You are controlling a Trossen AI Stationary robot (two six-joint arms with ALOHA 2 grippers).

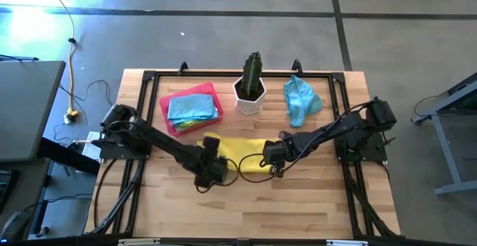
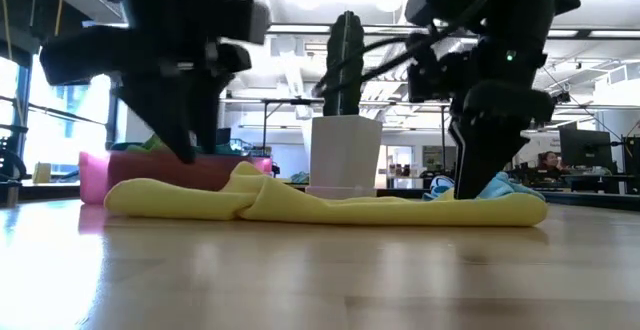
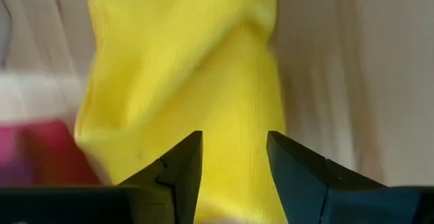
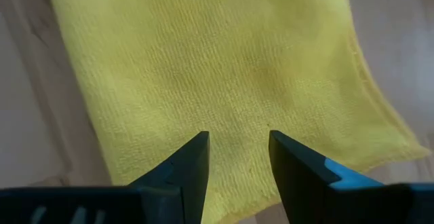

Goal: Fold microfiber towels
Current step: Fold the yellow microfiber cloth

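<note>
No writing can be read. One yellow towel (image 1: 240, 155), soft with a fine woven nap, is seen rumpled into a long band on the wooden table (image 1: 298, 201), in front of the cactus pot (image 1: 250, 95). Two grippers are spread apart above it, nothing grasped: the left gripper (image 3: 234, 157) at its left end, the right gripper (image 4: 239, 155) at its right. Left of the pot, a rigid pink tray (image 1: 168, 115) holds folded towels (image 1: 192, 108); right of it lies one crumpled light blue towel (image 1: 300, 101).
</note>
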